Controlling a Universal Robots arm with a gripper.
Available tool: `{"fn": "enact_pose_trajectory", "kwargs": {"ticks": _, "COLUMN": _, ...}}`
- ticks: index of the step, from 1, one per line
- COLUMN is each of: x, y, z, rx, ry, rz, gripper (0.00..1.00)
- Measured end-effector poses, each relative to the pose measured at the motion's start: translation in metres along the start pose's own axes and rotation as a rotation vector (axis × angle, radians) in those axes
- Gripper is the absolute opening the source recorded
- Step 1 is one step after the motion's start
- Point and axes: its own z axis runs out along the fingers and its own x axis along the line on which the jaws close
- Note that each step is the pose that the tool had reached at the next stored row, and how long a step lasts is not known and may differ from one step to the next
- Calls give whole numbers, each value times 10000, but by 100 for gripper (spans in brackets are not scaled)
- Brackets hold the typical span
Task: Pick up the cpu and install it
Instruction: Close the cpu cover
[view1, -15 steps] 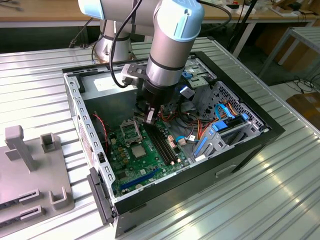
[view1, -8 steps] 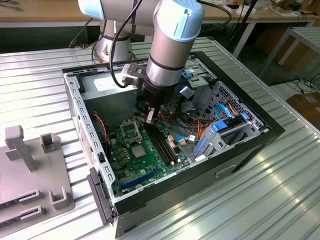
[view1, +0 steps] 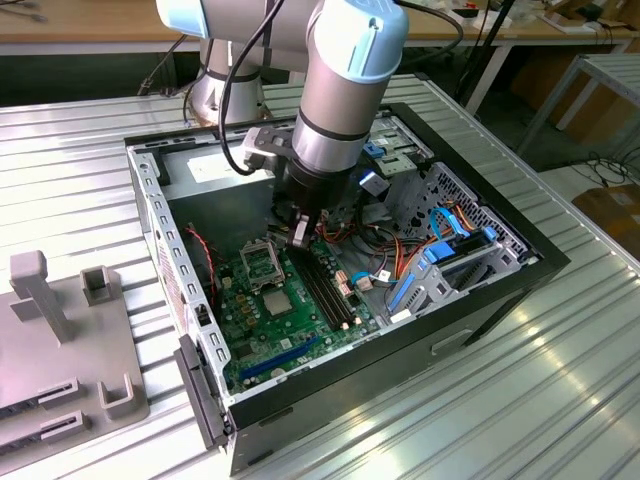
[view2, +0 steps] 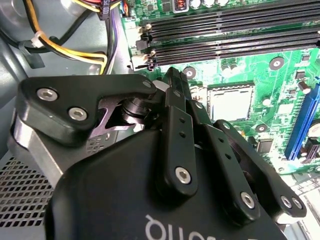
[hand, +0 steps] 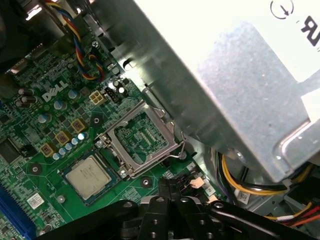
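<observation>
The cpu (view1: 275, 303), a small silver-topped square with a thin green rim, lies flat on the green motherboard (view1: 250, 330) inside the open computer case. It also appears in both wrist views (hand: 89, 176) (view2: 230, 102). Just beyond it stands the square metal socket frame (view1: 261, 262) (hand: 142, 141), the green board showing through it. My gripper (view1: 298, 238) (hand: 168, 184) (view2: 172, 75) hangs low over the board beside the socket frame, a short way from the cpu. Its fingers are shut together with nothing between them.
Black memory slots (view1: 325, 290) (view2: 225, 30) run alongside the gripper. The silver power supply (hand: 240, 75) and bundled cables (view1: 400, 260) crowd one side, with a drive cage (view1: 450, 200) behind. The case walls (view1: 160, 240) ring the board. A grey fixture (view1: 60, 340) sits on the table at the exterior view's left.
</observation>
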Motion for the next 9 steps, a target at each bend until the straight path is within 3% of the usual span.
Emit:
{"fn": "enact_pose_trajectory", "kwargs": {"ticks": 5, "x": -5, "y": 4, "z": -1, "rx": -303, "ry": -394, "rz": -15, "gripper": 11}}
{"fn": "enact_pose_trajectory", "kwargs": {"ticks": 9, "x": -5, "y": 4, "z": 14, "rx": -426, "ry": -556, "rz": -15, "gripper": 11}}
